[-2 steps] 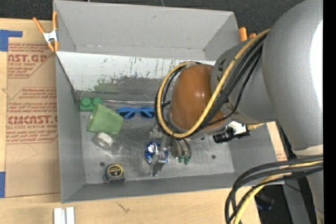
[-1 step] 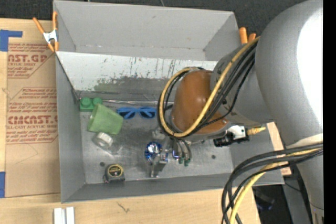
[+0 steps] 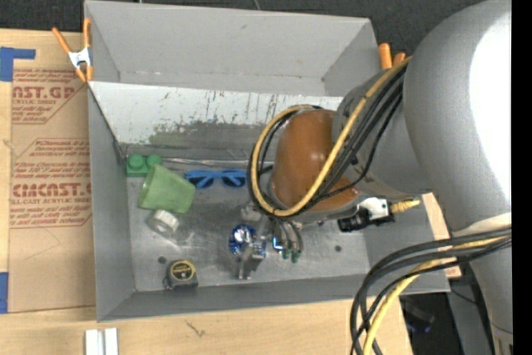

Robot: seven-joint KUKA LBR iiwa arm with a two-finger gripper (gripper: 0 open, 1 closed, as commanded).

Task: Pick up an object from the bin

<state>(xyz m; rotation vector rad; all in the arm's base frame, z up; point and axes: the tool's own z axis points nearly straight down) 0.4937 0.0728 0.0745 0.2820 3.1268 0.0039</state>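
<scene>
The tool [image 3: 268, 247] sits low in the grey bin [image 3: 224, 37]. A small shiny blue object [image 3: 241, 239] lies just beside it, on the view's left. I cannot tell the tool's width.

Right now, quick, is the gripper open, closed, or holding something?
Gripper: cannot be told. It is low in the bin, next to a small shiny blue thing.

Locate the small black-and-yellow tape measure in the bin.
In the camera view, the tape measure lies on the floor of the bin near its lower-left corner, below the green cup and left of the claw.
</scene>
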